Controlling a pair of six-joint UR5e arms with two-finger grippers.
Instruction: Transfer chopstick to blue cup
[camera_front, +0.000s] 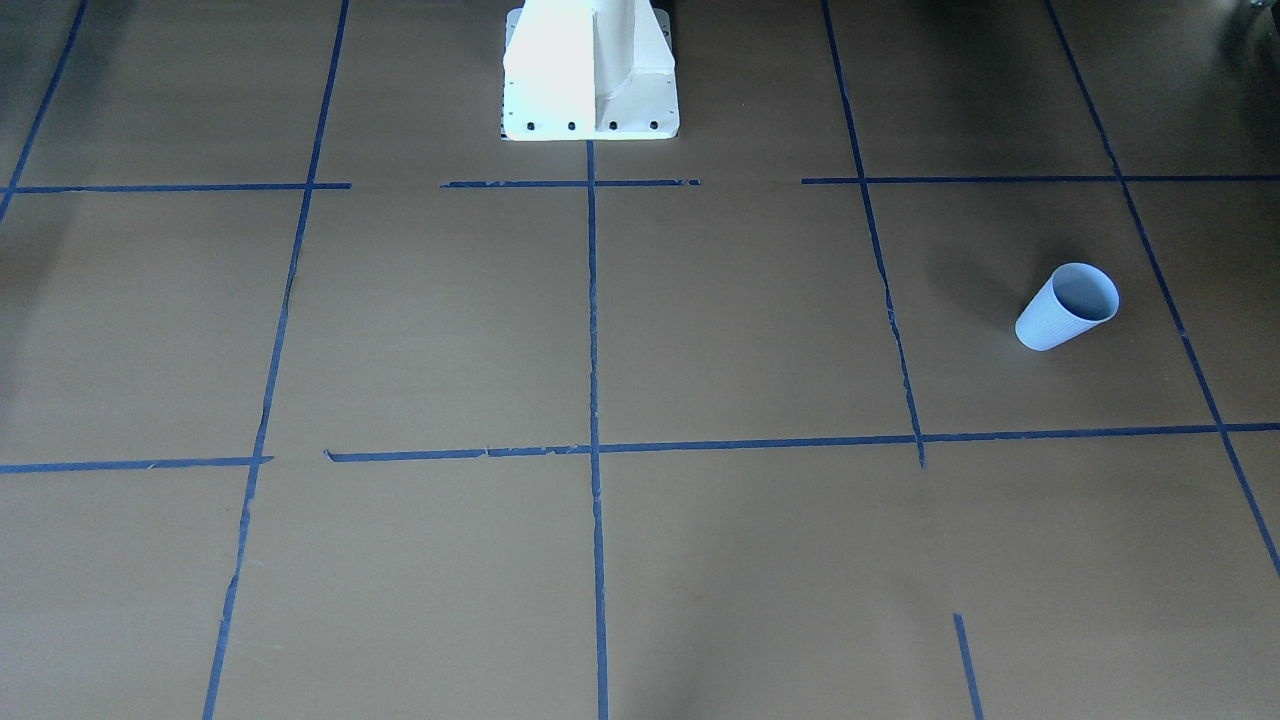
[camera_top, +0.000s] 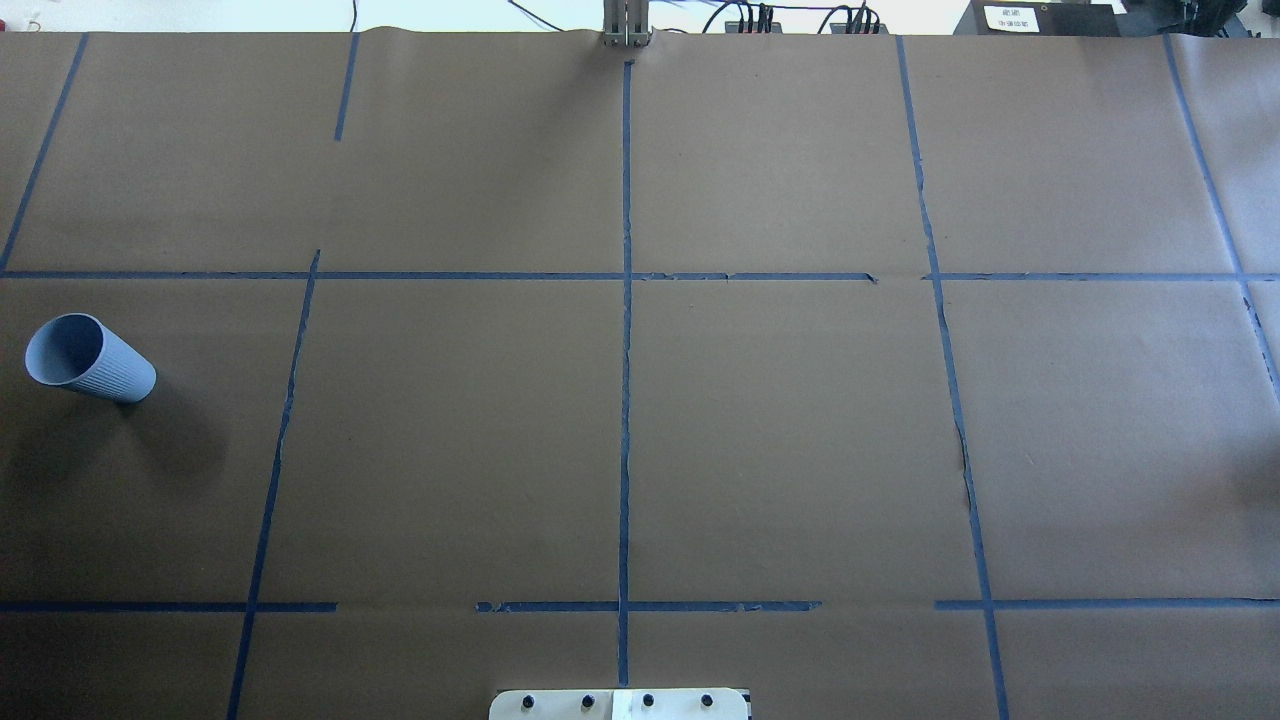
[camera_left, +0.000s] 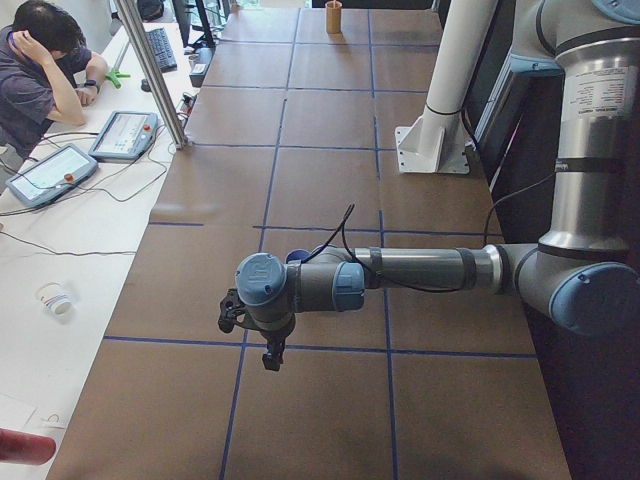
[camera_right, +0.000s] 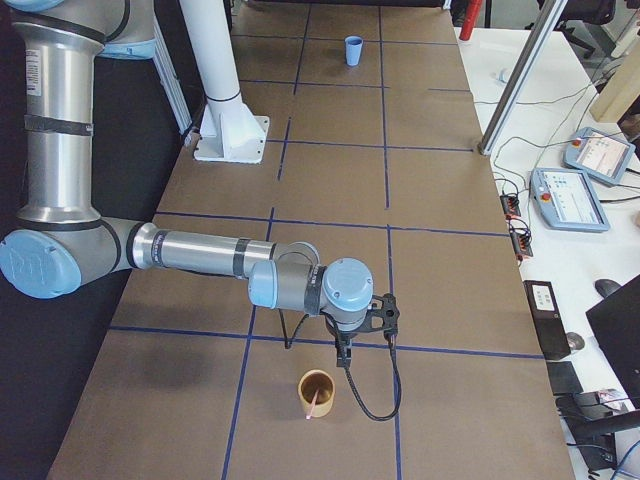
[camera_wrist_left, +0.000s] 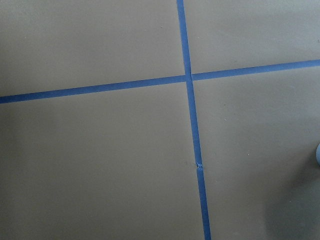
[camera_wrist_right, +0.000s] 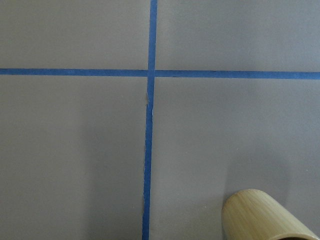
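The blue cup (camera_top: 88, 358) stands upright on the brown table at the robot's far left; it also shows in the front view (camera_front: 1068, 305) and far off in the right side view (camera_right: 353, 50). A pale pink chopstick (camera_right: 314, 404) leans inside a tan wooden cup (camera_right: 317, 393) at the table's right end. My right gripper (camera_right: 345, 355) hangs just beyond that wooden cup. My left gripper (camera_left: 270, 357) hangs over the table near the blue cup, which the arm mostly hides in that view. Both grippers show only in the side views, and they are open.
The white robot base (camera_front: 590, 75) stands at mid-table. Blue tape lines (camera_top: 625, 400) grid the brown paper. The wooden cup's rim (camera_wrist_right: 265, 215) shows in the right wrist view. An operator (camera_left: 45, 70) and teach pendants (camera_left: 125, 135) are at the side bench.
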